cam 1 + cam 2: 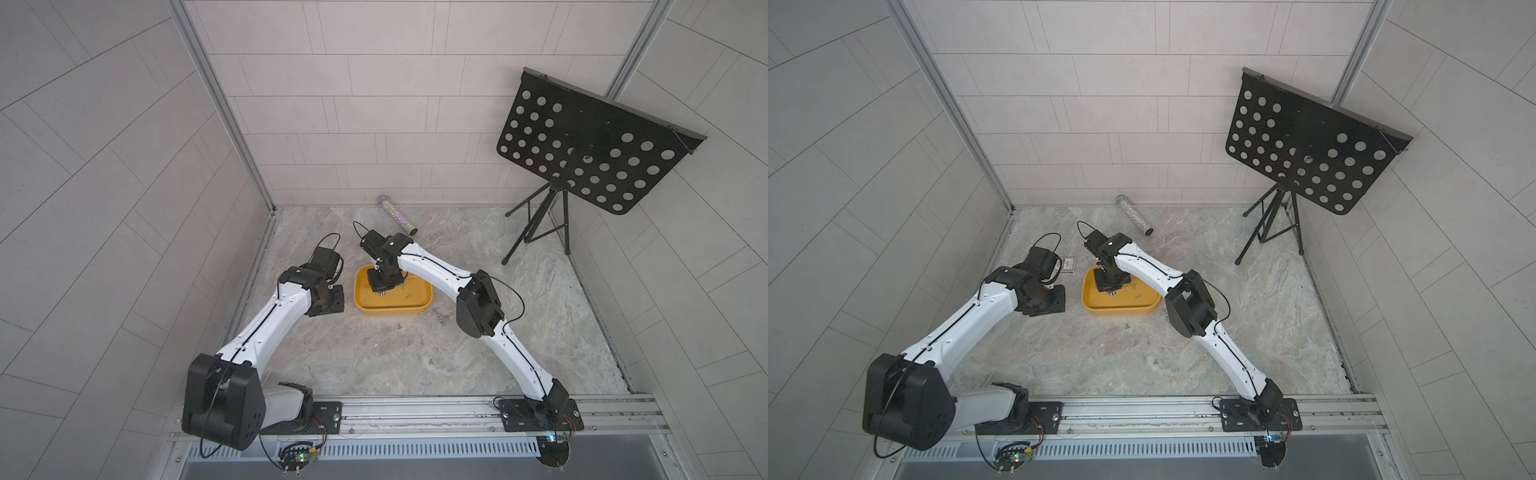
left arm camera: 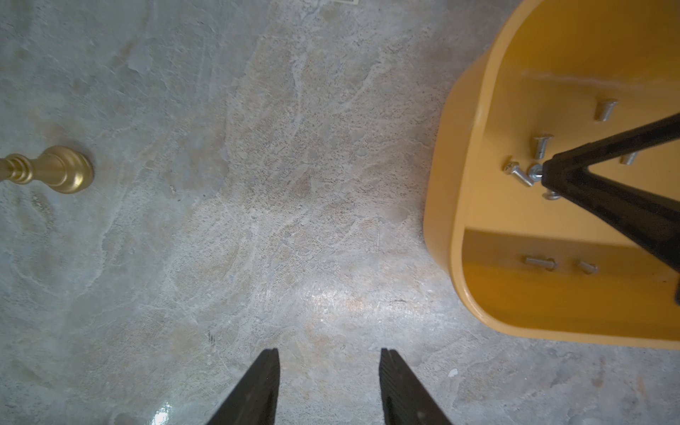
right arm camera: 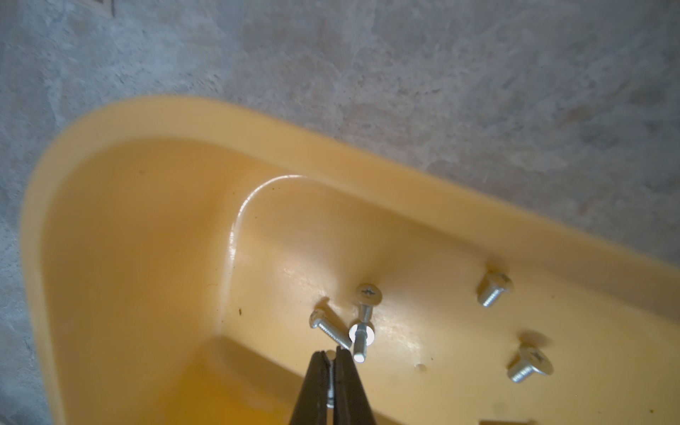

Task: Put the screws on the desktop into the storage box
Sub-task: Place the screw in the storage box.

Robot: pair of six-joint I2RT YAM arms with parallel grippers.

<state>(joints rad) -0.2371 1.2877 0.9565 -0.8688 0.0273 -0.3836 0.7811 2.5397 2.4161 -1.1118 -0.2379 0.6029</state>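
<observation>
Pinching one tiny silver metal screw by its thin stem, my right gripper is squeezed tight, low inside the shallow yellow plastic storage box. The screw is light, hard and slippery, so it could slip out. My left gripper hangs half open and empty over the grey marble desktop. More screws wait just beside the box.

No text, brand or number is showing clearly enough to read. The small card box lying on the desktop is bearing print too small to make out.
</observation>
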